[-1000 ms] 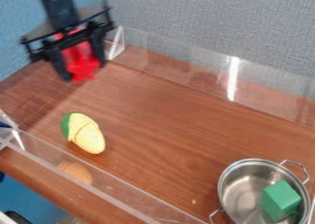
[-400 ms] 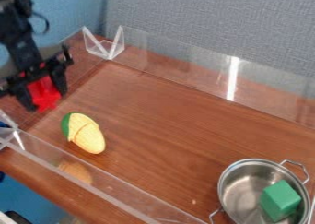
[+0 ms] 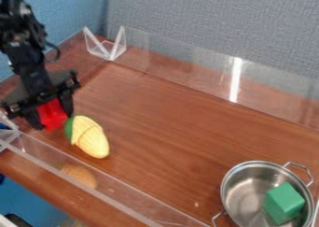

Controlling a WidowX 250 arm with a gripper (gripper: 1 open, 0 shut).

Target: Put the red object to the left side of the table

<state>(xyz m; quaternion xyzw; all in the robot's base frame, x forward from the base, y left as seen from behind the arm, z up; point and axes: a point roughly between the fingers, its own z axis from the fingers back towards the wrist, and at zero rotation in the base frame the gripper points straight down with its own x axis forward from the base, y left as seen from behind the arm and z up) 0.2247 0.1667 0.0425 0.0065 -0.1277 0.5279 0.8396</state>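
I've got the gripper point(image 3: 47, 110) clamped on the red object point(image 3: 52, 114), jaws tight around it, at the left edge of frame just beside the corn toy point(image 3: 88, 135). A second ago it hung high at upper left near the back acrylic wall; since then I've swung it down and toward the near-left corner, so the block now sits low over the table point(image 3: 187, 109), maybe touching, can't tell. That's already the left side, so I judge only the release is left. Pot point(image 3: 256, 195) with green cube point(image 3: 284, 204) at lower right, untouched.
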